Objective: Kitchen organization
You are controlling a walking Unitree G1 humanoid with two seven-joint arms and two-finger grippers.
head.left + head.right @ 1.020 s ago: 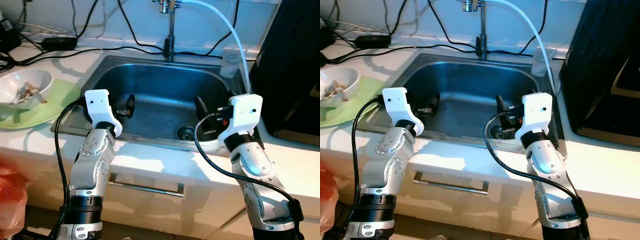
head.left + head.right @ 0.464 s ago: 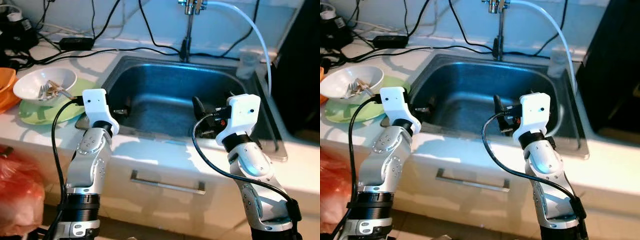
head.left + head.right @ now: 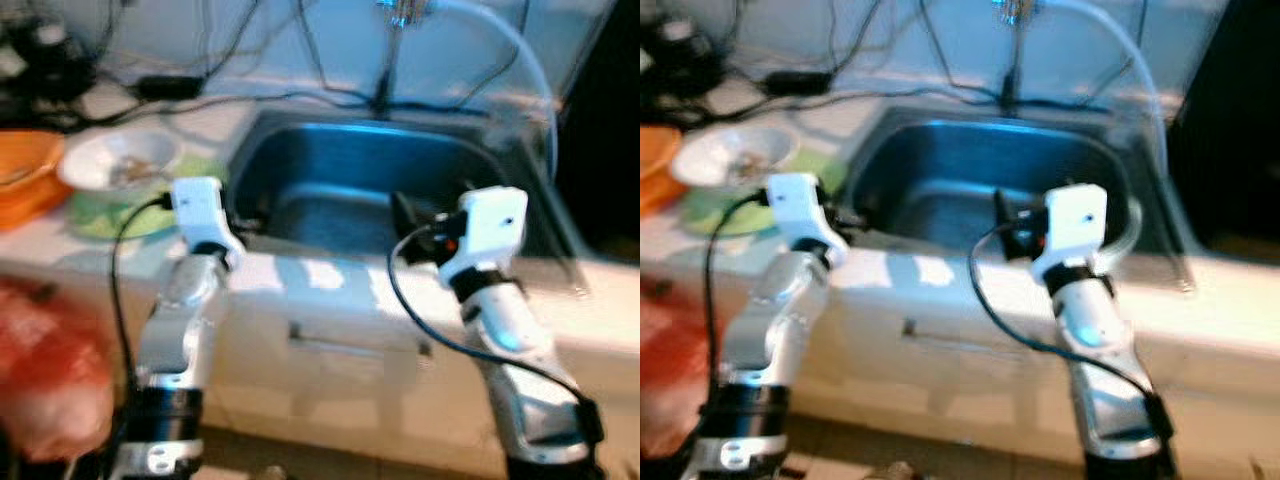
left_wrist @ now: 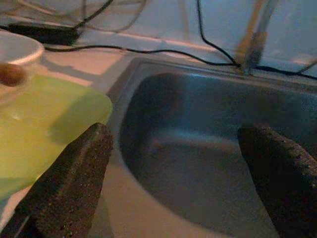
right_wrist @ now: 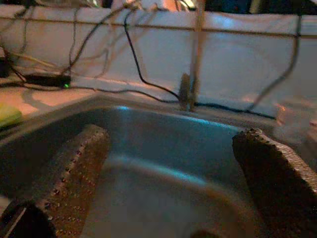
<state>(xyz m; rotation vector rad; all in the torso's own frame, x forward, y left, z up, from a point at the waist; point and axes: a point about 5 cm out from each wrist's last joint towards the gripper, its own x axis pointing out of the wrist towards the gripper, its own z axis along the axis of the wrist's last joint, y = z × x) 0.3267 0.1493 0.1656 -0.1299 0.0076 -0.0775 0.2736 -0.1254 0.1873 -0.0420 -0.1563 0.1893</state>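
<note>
The picture is blurred. A steel sink (image 3: 330,165) lies ahead of me, with a faucet (image 3: 398,14) at its back. To its left a white bowl (image 3: 120,162) with scraps rests on a green plate (image 3: 125,218), beside an orange bowl (image 3: 25,185). My left gripper (image 3: 252,216) hovers over the sink's front left corner. In the left wrist view its fingers (image 4: 69,188) stand wide apart with nothing between them. My right gripper (image 3: 406,214) hangs over the sink's front right part, its fingers (image 5: 74,168) likewise spread and empty.
A red bag (image 3: 45,375) sits at the lower left. A drawer handle (image 3: 350,345) runs below the counter edge. A black appliance (image 3: 615,110) stands on the right. Cables (image 3: 180,85) trail along the back wall, and a white hose (image 3: 520,50) curves from the faucet.
The whole view has shifted and blurred, so the camera moved. The orange bowl and more of the red bag have come into the picture on the left. Both arms keep their pose.
</note>
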